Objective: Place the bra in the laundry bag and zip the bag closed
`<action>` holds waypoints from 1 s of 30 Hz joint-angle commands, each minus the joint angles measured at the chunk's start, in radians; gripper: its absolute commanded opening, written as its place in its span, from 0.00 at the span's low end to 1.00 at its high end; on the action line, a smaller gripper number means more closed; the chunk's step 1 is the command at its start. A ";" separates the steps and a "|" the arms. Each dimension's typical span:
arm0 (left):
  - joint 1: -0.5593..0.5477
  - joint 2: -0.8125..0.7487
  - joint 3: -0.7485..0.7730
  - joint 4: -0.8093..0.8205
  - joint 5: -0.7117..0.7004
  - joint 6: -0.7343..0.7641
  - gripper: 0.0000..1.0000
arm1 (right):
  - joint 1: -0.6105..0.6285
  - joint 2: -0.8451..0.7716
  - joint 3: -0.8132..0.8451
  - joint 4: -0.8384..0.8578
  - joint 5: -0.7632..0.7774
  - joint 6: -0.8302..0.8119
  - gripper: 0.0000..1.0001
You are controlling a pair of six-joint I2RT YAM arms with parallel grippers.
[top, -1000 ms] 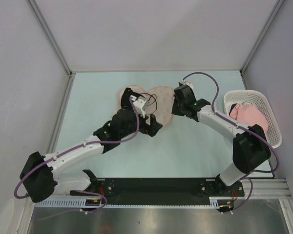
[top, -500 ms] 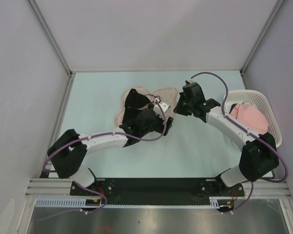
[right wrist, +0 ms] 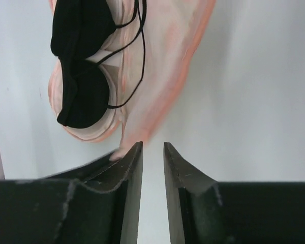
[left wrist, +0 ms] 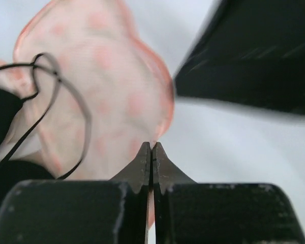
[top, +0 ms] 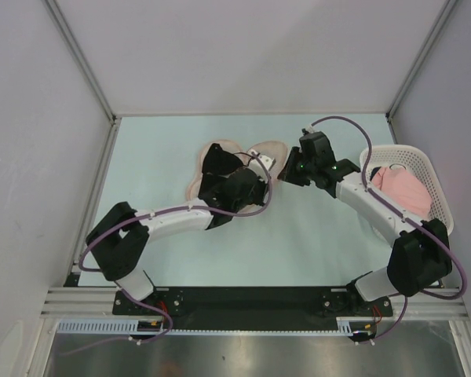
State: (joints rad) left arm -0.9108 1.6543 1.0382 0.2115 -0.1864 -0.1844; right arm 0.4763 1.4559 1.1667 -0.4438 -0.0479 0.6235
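Note:
The peach laundry bag lies open on the table, its pale flap spread toward the right arm. Inside it rests the black bra; a thin strap loops over the fabric. My left gripper is shut, with the bag's near edge pinched between its fingers. In the top view the left gripper is at the bag's near right side. My right gripper stands slightly open just off the flap's edge, with only table between its fingers. The top view shows the right gripper close to the bag's right end.
A white lattice basket holding a pink cloth stands at the right, beside the right arm's elbow. The left arm lies across the bag's near side. Walls enclose the table at the back and both sides.
My left gripper has moved right along the bag and shut on its edge. The right gripper has let go, opened a little and moved up.

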 commanded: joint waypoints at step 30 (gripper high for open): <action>0.631 -0.512 -0.632 0.054 -0.134 -0.807 0.00 | 0.042 0.221 0.014 0.249 -0.278 0.007 0.55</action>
State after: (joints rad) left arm -0.3237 1.1160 0.3492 0.3481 -0.2867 -0.9512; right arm 0.5087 1.5932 1.1347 -0.3363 -0.1699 0.5987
